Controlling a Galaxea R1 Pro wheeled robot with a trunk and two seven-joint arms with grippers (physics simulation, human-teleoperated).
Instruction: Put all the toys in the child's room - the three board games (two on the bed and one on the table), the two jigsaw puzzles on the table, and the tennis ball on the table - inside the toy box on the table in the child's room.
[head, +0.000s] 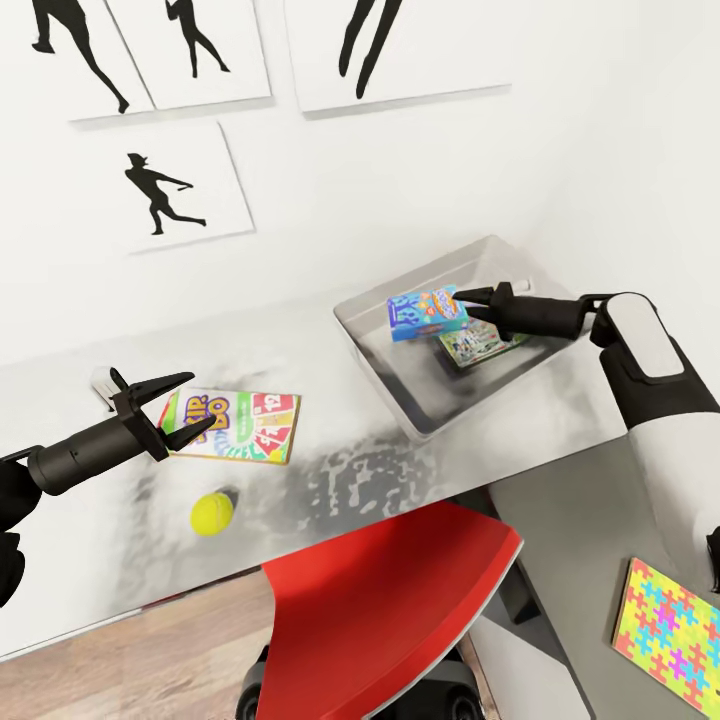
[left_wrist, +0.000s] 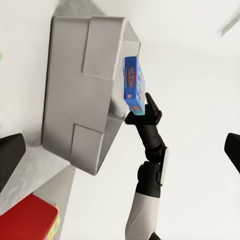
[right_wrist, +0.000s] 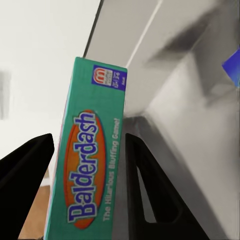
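The grey toy box (head: 400, 385) stands on the white table (head: 90, 480) near the wall. My right gripper (head: 464, 305) is shut on the blue Balderdash board game (head: 425, 313), held on edge over the box; the game (right_wrist: 90, 170) sits between the dark fingers (right_wrist: 150, 195). Another flat printed box (head: 482, 343) lies inside the bin. The Skip-Bo board game (head: 240, 425) lies flat on the table, with my open left gripper (head: 202, 398) at its left end. A tennis ball (head: 211, 513) rests in front of it. A jigsaw puzzle (head: 668, 635) lies on a lower grey cabinet.
A red chair (head: 390, 600) is pushed against the table's front edge below the toy box. The white wall with silhouette pictures (head: 180, 190) runs close behind the table. The left wrist view looks across at the toy box (left_wrist: 80, 95) and my right arm (left_wrist: 150, 165).
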